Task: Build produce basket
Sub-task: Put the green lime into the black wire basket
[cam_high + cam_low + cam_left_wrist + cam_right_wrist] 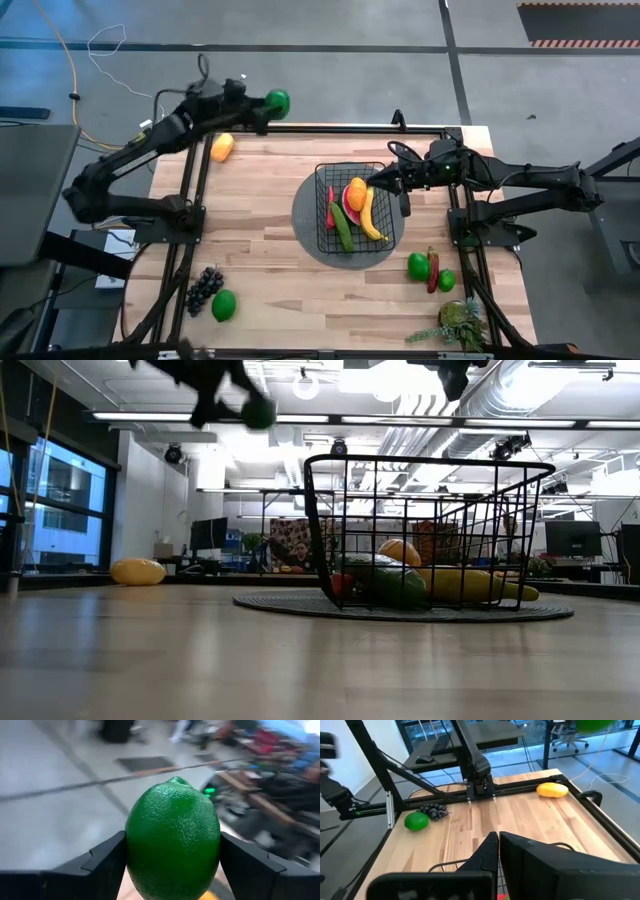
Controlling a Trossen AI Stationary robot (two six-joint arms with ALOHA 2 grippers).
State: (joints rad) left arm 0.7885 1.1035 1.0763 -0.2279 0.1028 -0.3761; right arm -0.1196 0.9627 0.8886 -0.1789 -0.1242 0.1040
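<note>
Wooden table [270,250], basket [352,208] on round mat [310,225] mid-table, some produce inside. Left gripper [268,104] pinches a green lime [172,840] between its fingers, raised past the far edge, well apart from the basket. Right gripper [375,181] pressed together, empty, well above the basket.

An open-plan lab or office: exposed ceiling ducts [520,395] and strip lights overhead, computer monitors [208,533] on far benches, office chairs [563,740], concrete floor [320,70] around the wooden desk [260,250].
</note>
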